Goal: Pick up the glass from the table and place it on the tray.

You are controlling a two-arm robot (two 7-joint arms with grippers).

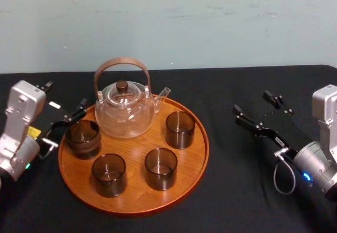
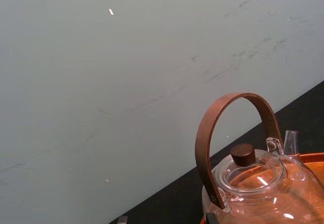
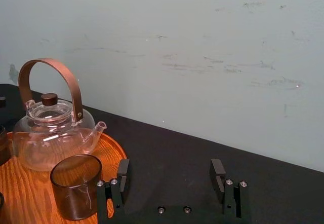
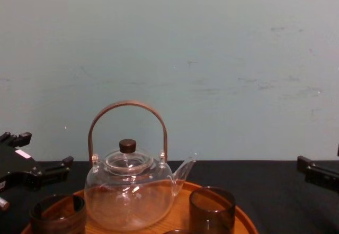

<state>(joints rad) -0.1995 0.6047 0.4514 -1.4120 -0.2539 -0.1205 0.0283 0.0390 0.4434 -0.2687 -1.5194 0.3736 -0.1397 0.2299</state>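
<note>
Just inside the left rim of the tray (image 1: pixel 134 193), a smoky glass (image 1: pixel 83 138) stands upright with its long axis vertical, beside the clear teapot (image 1: pixel 126 109). The left end effector (image 1: pixel 64 127) hovers low at that rim with its fingers spread wide. The glass sits outside the opening, on the side toward the tray's centre, and neither finger appears to press on it. A second glass (image 1: pixel 180 129) stands by the spout, with a third glass (image 1: pixel 160 168) and a fourth glass (image 1: pixel 109 175) nearer the robot, all on the wood. The right end effector (image 1: pixel 253 102), fingers likewise apart and holding nothing, rests well away over the black tabletop (image 1: pixel 237 191) on the tray's far side. The left arm is by far the nearer to the glass. By the look of it, the placing is done or nearly so. A retreat would run outward to the robot's left, clear of the upright glass.
</note>
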